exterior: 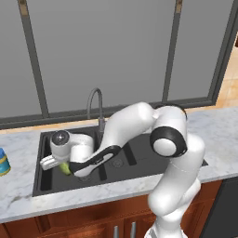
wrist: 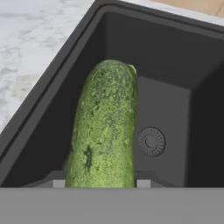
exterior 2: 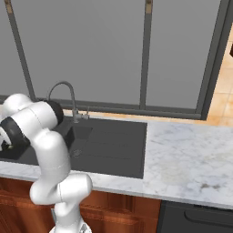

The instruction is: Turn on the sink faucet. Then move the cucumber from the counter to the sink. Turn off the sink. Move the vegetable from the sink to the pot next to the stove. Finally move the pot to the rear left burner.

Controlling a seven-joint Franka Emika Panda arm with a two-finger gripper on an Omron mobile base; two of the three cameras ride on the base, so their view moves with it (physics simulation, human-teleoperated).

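Note:
In the hand view the dark green cucumber [wrist: 105, 131] runs lengthwise between my gripper's [wrist: 100, 183] two tips, which are shut on its near end. Beneath it lie the dark sink [wrist: 52, 109] basin and its round drain [wrist: 151, 141]. From the left base view, my hand reaches down into the left bowl of the sink [exterior: 42, 186], and a bit of green cucumber [exterior: 65, 168] shows under it. The grey gooseneck faucet [exterior: 95, 100] stands behind the sink, and its spout [exterior 2: 63, 86] arches over the sink [exterior 2: 113, 150] in the right base view.
White marble counter [exterior: 18, 195] surrounds the sink and stretches wide to the right [exterior 2: 191, 164]. A blue and yellow can [exterior: 2, 162] stands at the counter's far left edge. A big window runs along the back wall. My arm's elbow bulks over the drainboard.

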